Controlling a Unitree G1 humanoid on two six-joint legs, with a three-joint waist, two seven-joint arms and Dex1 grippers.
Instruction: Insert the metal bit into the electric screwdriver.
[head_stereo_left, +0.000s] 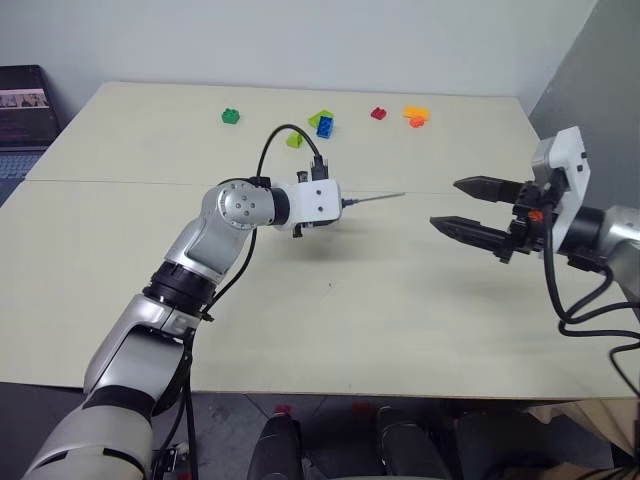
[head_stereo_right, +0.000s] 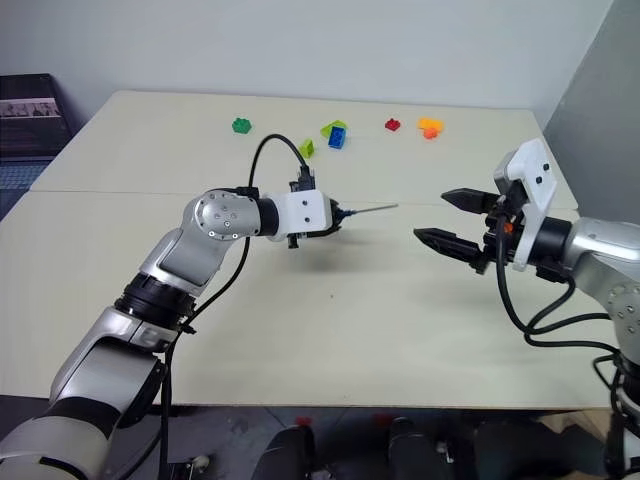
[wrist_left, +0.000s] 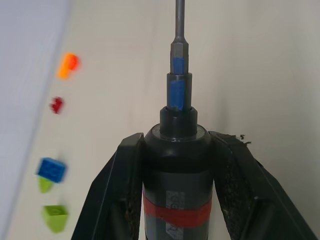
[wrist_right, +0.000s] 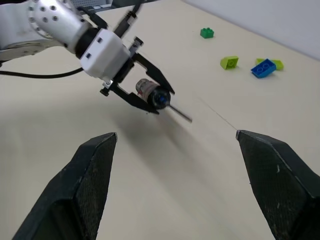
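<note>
Nearest, the right pincer (head_stereo_right: 432, 217) hangs wide and empty, clear of the tool. The left pincer (wrist_left: 176, 175) clamps the electric screwdriver (wrist_left: 176, 170) above the tabletop (head_stereo_left: 400, 300), metal bit (head_stereo_left: 375, 199) apparently seated in its tip.

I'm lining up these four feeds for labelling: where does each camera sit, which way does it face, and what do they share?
Left eye view: head camera, looking forward and down over the table; both arms show.
Right eye view: its stereo twin, same scene.
Left wrist view: looks along the left pincer, shut on the electric screwdriver, metal bit seated in its tip.
Right wrist view: looks between the open right pincer fingers at the left pincer.
Shared: screwdriver, bit and toy bricks appear in all four.
</note>
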